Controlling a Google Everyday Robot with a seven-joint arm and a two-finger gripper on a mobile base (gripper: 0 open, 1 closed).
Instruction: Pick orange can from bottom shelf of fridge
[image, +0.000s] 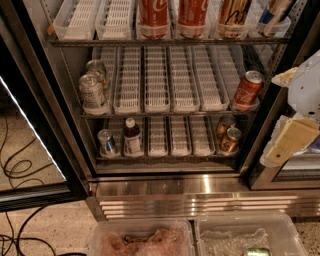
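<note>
One gripper (292, 142) hangs at the right edge of the view, outside the fridge (200, 192) and in front of its right door frame; it is open. In the rightmost lane of the bottom shelf (165, 158), we see the orange can (230, 140) at the front rail, with its twin (224, 125) just behind. A red Coca-Cola can (247, 88) stands on the rack above. We judge the approach step to be in hand: the next move calls for lowering and reaching leftward into the short shelf, clear of the rack above.
</note>
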